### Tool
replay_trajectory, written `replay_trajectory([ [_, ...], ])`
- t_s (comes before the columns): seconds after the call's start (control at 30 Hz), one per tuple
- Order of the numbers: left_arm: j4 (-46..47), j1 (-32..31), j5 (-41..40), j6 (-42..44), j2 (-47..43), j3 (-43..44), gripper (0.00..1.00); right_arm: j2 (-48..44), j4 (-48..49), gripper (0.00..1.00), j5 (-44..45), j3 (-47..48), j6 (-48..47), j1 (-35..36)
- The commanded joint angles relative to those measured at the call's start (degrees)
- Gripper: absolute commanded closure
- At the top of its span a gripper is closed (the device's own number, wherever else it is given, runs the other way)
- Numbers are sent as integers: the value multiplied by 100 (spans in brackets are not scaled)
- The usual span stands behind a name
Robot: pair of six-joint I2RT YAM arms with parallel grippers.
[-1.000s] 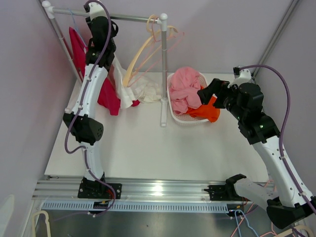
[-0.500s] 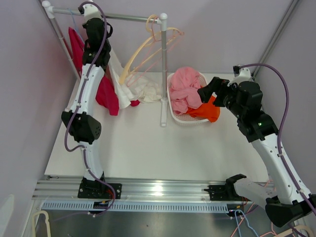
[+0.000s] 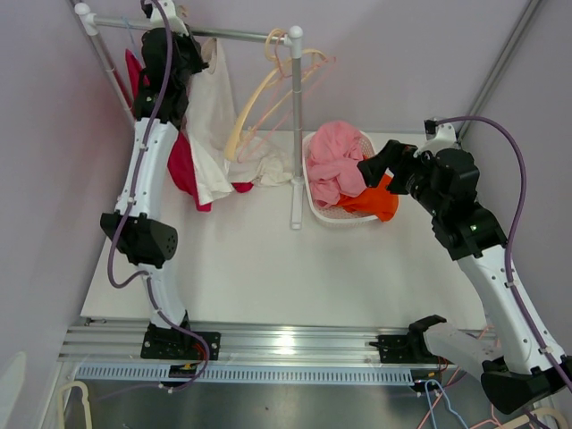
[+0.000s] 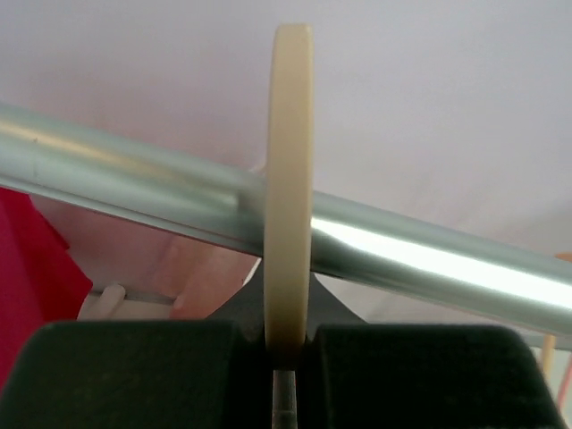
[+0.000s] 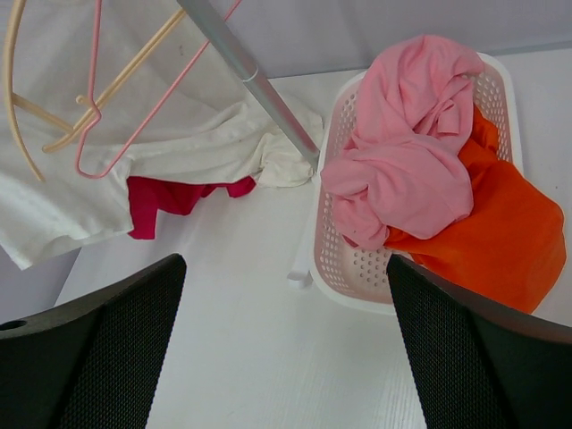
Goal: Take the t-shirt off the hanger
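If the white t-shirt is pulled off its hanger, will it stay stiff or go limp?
Probably limp: the t-shirt hangs in loose folds under the rail. Likely light: one thin hook, pinched in the left gripper, seems to carry it.

a white basket [image 5: 353,268] sits on the counter [image 3: 268,268] beside the rack's upright post [image 3: 295,134], holding a pink cloth [image 3: 335,156]; an orange cloth [image 3: 380,201] spills over its rim. a red garment [image 3: 183,165] hangs under the rail [image 3: 241,34].
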Motion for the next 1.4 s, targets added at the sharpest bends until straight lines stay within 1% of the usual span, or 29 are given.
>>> replay_trajectory([
  [0.0,147,-7,873,-133,-775,281,100,-148,128,1,-117,55,9,-17],
  [0.13,234,-7,1550,-71,-1029,71,99,-122,172,1,-257,55,43,-17],
  [0.23,288,-7,1745,-71,-1258,-167,100,-130,180,1,-354,46,61,-8],
  [0.4,-28,-7,1851,-115,-1356,-9,99,-192,128,1,-371,20,53,-8],
  [0.5,-397,-16,1711,-264,-1461,-9,99,-140,337,1,-888,-85,-70,27],
  [0.57,-721,-16,1606,-334,-1531,-35,99,9,470,1,-1353,-147,-184,202],
  [0.6,-845,-25,1527,-378,-1566,-27,99,54,679,0,-1495,-182,-272,325],
  [0.63,-942,-51,1421,-379,-1610,-70,99,106,786,0,-1558,-208,-438,648],
  [0.73,-943,-305,921,-230,-2136,-605,99,194,1418,1,-1585,-401,-877,1299],
  [0.77,-838,-376,719,-177,-2330,-1198,99,247,1681,0,-1576,-437,-992,1815],
  [0.8,-689,-438,291,-116,-2740,-1396,99,395,1814,0,-1672,-428,-1107,2073],
  [0.83,-662,-508,78,-124,-2927,-1728,99,492,1954,0,-1733,-428,-1221,2336],
  [0.87,-905,-622,-612,-289,-3208,-1880,100,728,2243,1,-1743,-402,-1396,2887],
  [0.93,-1214,-797,-1100,-483,-3455,-2003,99,958,2596,0,-1760,-402,-1476,3374],
  [0.97,-1302,-868,-1302,-562,-3587,-2083,99,1081,3128,1,-1752,-411,-1503,3576],
  [1.0,-1312,-938,-1461,-668,-3736,-2188,100,1187,3360,1,-1769,-411,-1486,3926],
  [1.03,-1190,-991,-1636,-712,-4051,-2633,100,1405,3553,0,-1882,-367,-1468,4051],
  [1.07,-1128,-1088,-1717,-765,-4202,-2794,99,1495,3973,1,-1918,-358,-1416,4148],
  [1.13,-961,-1167,-1857,-862,-4518,-3259,100,1731,4406,0,-2050,-306,-1205,4360],
  [1.17,-934,-1202,-1875,-879,-4563,-3331,99,1811,4712,1,-2033,-262,-1135,4430],
  [1.37,-1014,-1317,-1990,-906,-4520,-3445,100,2540,5259,1,-2278,405,-1055,4852],
])
